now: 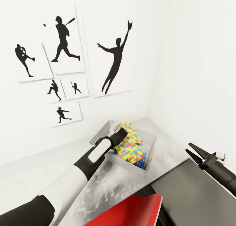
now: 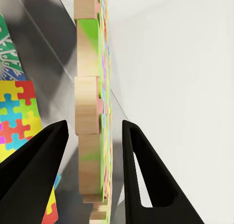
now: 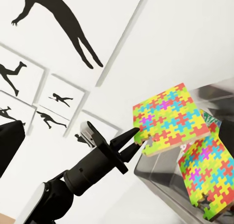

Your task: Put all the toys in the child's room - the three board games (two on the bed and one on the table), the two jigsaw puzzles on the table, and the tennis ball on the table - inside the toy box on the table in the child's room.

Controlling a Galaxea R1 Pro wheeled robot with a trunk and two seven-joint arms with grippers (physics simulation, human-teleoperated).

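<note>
Left tool (image 3: 138, 136) grips a puzzle (image 3: 168, 119) by its edge, tilted above the tub (image 1: 149, 154) at frame centre on the worktop (image 1: 98, 183), for lowering beside the second puzzle (image 1: 129, 151) inside. Right tool (image 1: 195, 152) spread, empty.

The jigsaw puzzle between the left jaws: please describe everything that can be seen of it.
The upper jigsaw puzzle is a flat rectangular slab, its face covered in yellow, green, pink and blue interlocking pieces, its edge looking like pale wood. It is tilted above the toy box, over a second puzzle leaning inside. The left gripper meets it at one edge; the left wrist view shows the jaws on either side with small gaps, so contact is uncertain.
</note>
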